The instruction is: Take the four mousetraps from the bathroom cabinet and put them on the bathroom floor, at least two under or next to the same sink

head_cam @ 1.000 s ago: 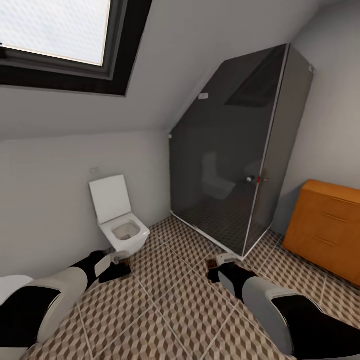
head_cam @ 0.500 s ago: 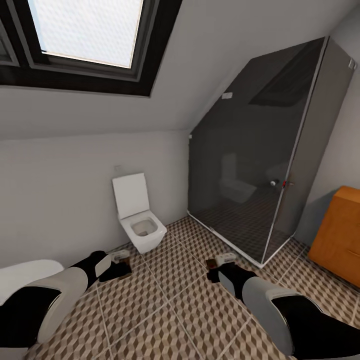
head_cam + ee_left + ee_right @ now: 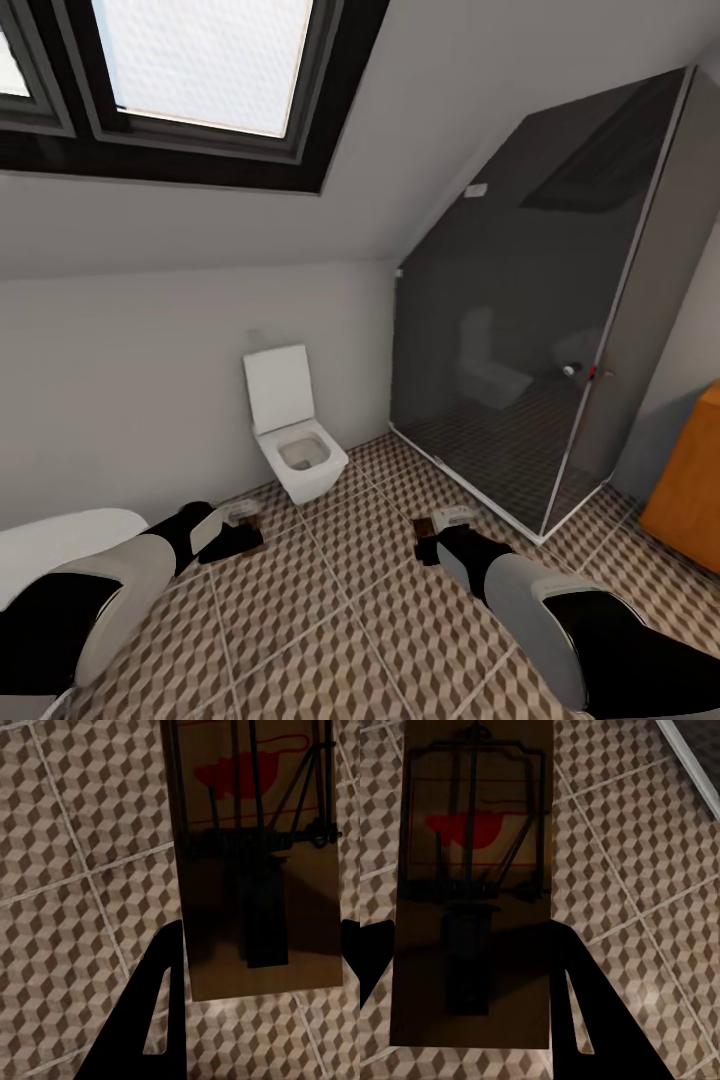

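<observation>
Each of my grippers holds one of the mousetraps flat over the bathroom floor (image 3: 350,620). The left gripper (image 3: 236,527) is shut on a tan board with dark wire and a red mark, the left mousetrap (image 3: 255,870), with its fingers (image 3: 161,1020) at the board's sides. The right gripper (image 3: 440,527) is shut on the right mousetrap (image 3: 472,870) in the same way, fingers (image 3: 585,1020) beside it. A slice of the orange-brown cabinet (image 3: 690,490) shows at the right edge of the head view. The sink is out of view.
A white toilet (image 3: 296,450) stands against the wall ahead. A dark glass shower enclosure (image 3: 540,340) fills the right corner under the sloped ceiling with its window (image 3: 200,60). A white rounded form (image 3: 50,545) lies at the lower left behind my left arm.
The whole view has swung left: toilet, shower and cabinet have slid to the right in the picture. Both arms keep the same pose with their mousetraps.
</observation>
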Available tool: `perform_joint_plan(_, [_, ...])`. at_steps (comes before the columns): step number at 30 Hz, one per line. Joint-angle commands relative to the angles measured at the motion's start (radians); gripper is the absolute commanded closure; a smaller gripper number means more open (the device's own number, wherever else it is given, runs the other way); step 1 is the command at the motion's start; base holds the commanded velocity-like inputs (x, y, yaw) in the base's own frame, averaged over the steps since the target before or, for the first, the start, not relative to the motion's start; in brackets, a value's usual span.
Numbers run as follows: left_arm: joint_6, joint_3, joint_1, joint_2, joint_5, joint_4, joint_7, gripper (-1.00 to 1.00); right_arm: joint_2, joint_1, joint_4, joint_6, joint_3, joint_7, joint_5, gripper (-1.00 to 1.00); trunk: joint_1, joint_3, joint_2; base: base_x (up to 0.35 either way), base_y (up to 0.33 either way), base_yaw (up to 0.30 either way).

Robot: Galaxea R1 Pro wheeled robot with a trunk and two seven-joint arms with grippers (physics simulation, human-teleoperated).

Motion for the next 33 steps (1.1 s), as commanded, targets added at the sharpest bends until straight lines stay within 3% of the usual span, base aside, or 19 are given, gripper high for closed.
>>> perform_joint_plan(1, [0.006, -0.009, 0.000, 0.000, 0.008, -0.002, 0.004, 1.00, 0.000, -0.001, 0.000, 0.005, 0.005, -0.002, 0.005, 1.00, 0.000, -0.002, -0.001, 0.000, 0.000, 0.268])
perform_joint_plan(33, [0.003, -0.008, 0.000, -0.001, 0.009, -0.002, 0.004, 1.00, 0.000, -0.001, 0.000, 0.005, 0.005, -0.003, 0.005, 1.00, 0.000, -0.002, -0.001, 0.000, 0.000, 0.278])
